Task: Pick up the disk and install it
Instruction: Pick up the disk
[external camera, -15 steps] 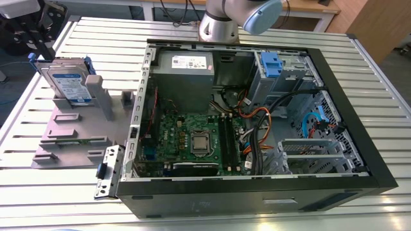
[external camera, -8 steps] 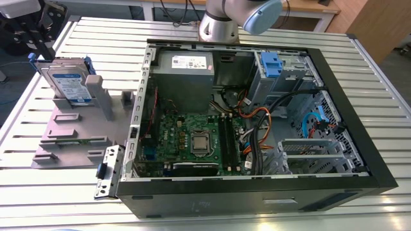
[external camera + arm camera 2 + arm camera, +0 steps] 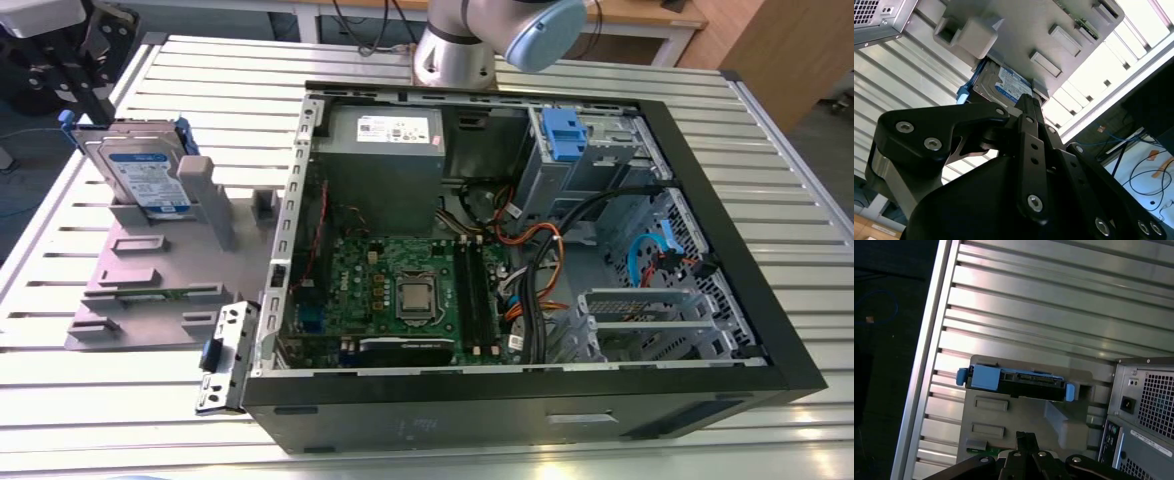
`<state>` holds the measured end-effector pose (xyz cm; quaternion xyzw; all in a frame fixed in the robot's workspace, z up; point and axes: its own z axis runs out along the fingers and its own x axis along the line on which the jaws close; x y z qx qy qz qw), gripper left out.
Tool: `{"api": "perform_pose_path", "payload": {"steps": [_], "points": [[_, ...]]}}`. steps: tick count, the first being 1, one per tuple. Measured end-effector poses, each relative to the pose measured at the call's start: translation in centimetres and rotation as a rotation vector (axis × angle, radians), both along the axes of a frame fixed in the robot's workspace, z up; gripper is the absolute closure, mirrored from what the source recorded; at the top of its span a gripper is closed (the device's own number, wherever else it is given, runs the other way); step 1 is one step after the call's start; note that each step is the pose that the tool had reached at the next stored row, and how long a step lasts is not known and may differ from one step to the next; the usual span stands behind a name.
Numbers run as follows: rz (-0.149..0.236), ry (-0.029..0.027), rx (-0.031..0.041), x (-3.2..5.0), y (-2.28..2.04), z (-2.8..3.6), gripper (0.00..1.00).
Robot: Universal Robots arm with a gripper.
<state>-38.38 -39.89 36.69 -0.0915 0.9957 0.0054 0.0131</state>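
One disk (image 3: 140,175) on site, standing on end in a grey holder (image 3: 147,270) on the slatted metal table (image 3: 134,410), at the exterior view's left of the open computer case (image 3: 534,400) and just beside it.

Long axis upright, leaning slightly. Labelled face turned toward the exterior camera. Label blue and white; print too small to make out.

First wrist view: disk (image 3: 1016,382) seen end-on, connector edge facing the claw, two blue rails, one on each long side, holder (image 3: 1019,420) around it.

One claw (image 3: 91,100), black, hanging over the disk's upper end at the exterior view's far left. In both wrist views its fingers look drawn together at the tips (image 3: 1024,437) with nothing between them (linkage hides part of this, so only fairly sure). Claw (image 3: 1026,102) close to the disk (image 3: 1004,85), apart from it, no contact seen.

Inside the case:
- one grey power supply (image 3: 384,140), small white sticker, text unreadable
- one green circuit board (image 3: 387,270)
- one blue bracket (image 3: 563,135) in the drive bay at the far corner
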Motion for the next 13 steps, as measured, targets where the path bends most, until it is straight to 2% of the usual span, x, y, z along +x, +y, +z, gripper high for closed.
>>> {"api": "perform_pose_path", "payload": {"steps": [13], "points": [[0.014,-0.0001,0.0000,0.00,0.00,0.00,0.89]]}}
